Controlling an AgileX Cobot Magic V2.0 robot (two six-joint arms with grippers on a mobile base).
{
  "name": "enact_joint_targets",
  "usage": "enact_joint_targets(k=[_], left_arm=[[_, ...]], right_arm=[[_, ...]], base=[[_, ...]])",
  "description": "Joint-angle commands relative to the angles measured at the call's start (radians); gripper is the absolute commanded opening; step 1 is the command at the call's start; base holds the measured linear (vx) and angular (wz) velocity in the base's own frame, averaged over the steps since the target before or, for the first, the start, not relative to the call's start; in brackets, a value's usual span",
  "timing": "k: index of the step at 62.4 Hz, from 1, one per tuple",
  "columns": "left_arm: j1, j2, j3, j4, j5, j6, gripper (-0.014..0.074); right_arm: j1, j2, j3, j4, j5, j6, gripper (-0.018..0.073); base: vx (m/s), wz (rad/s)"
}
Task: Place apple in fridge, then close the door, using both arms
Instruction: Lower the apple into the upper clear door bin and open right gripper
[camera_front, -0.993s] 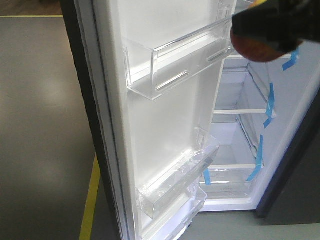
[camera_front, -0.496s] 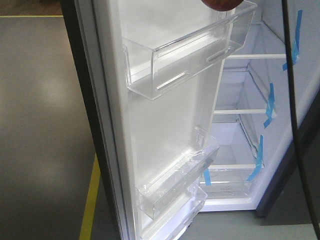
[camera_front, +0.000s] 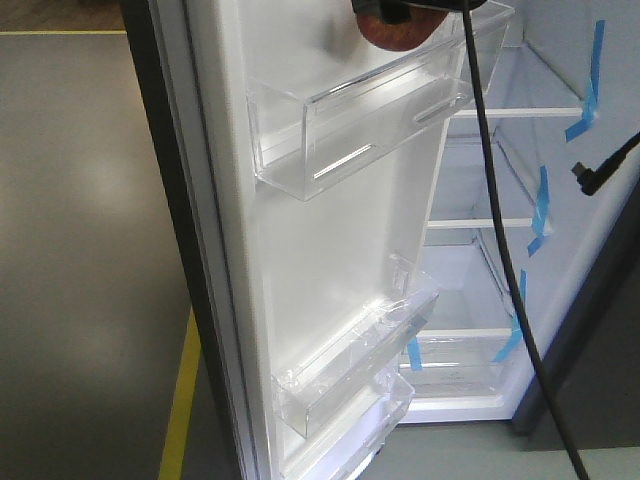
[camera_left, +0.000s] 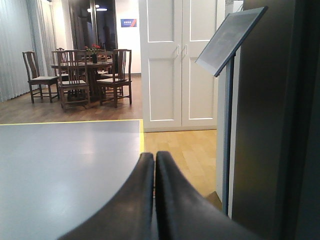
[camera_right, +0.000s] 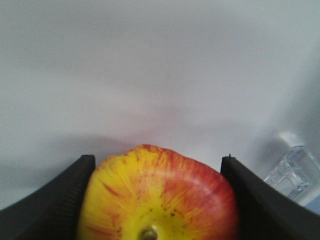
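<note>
The black right gripper (camera_right: 156, 167) clamps the glossy red-and-yellow apple (camera_right: 157, 197) at bottom centre. The black left gripper (camera_left: 154, 160) is pressed together, empty.

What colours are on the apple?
The apple is yellow with red streaks, clearest in the right wrist view.

Up at the top edge of the front view, the apple (camera_front: 400, 36) was sliced off. Only its lower curve showed under the right gripper (camera_front: 402, 8), which was itself mostly out of frame. The door (camera_front: 330, 250) ran past both top and bottom, and it blocked the left part of the fridge (camera_front: 470, 290) interior. From the right wrist, the apple's near part dropped below the picture, and a clear bin (camera_right: 295, 172) in the corner was a blur. The left gripper (camera_left: 154, 159) showed its jaws only, the body cut away.
</note>
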Motion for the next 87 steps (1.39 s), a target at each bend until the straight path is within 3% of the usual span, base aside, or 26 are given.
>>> enact_joint_targets(k=[1,9,21,29,58,87], left_arm=[[0.0,-0.015,0.022,-0.01,-0.077,-0.01,-0.0006],[0.0,-0.015,0.022,-0.01,-0.077,-0.01,-0.0006],[0.0,-0.015,0.022,-0.01,-0.077,-0.01,-0.0006],[0.0,-0.015,0.022,-0.01,-0.077,-0.01,-0.0006],[0.0,-0.015,0.022,-0.01,-0.077,-0.01,-0.0006],[0.0,-0.015,0.022,-0.01,-0.077,-0.01,-0.0006]], right_arm=[[-0.001,-0.027,-0.034,-0.011,-0.09,-0.012,0.0398],[-0.001,-0.015,-0.033,-0.025,-0.083,-0.007,0.0445],[-0.001,-0.013,-0.033,-0.05,-0.066,0.005,0.0611],[-0.001,-0.014,-0.033,-0.06,-0.059,0.005,0.0661],[0.0,-0.192,0.034,0.008,0.023,-0.012,0.0541],[0.002,-0.634,0.708,0.111,-0.228,-0.014,0.0453]], base=[[0.0,0.0],[0.0,0.0],[0.0,0.0],[0.0,0.0],[0.0,0.0],[0.0,0.0]])
